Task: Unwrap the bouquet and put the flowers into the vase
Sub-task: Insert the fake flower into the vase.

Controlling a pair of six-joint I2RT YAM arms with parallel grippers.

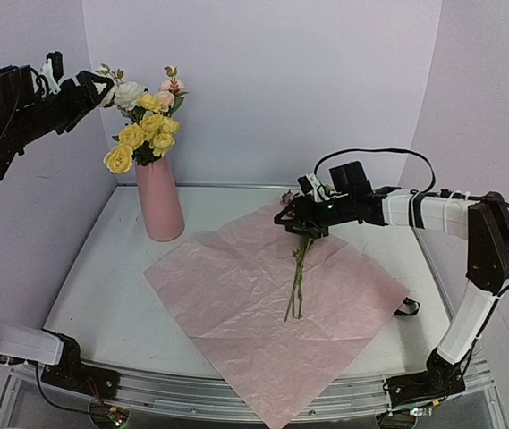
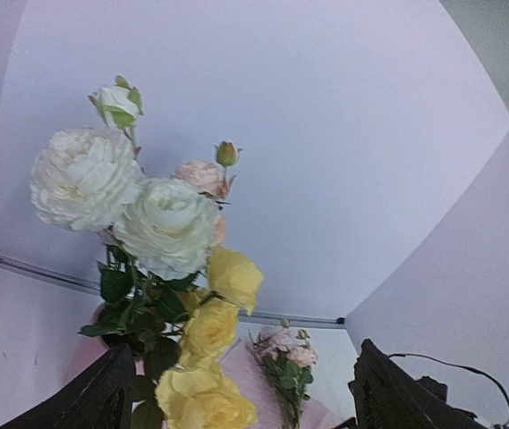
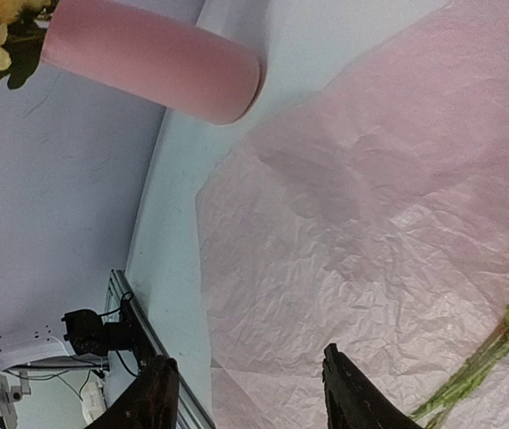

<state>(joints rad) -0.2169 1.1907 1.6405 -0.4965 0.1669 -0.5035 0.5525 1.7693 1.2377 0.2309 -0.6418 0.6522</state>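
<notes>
Left gripper (image 1: 104, 88): spread wide, and I see nothing held between its fingers (image 2: 102, 398). It is raised at far left, just beside the top of the flowers.
Right gripper (image 1: 297, 222): fingers apart, pinching nothing (wrist view shows bare paper between them). It is low over the far end of the loose stems.
Vase (image 1: 160, 201): upright at far left, near the paper but not touching it.
Flowers (image 1: 142, 125): yellow, cream and pink, standing in the vase.
Loose stems (image 1: 297, 281): lying flat on the paper, mid-table.
Paper (image 1: 236, 313): spread open, with its near corner over the table edge.
</notes>
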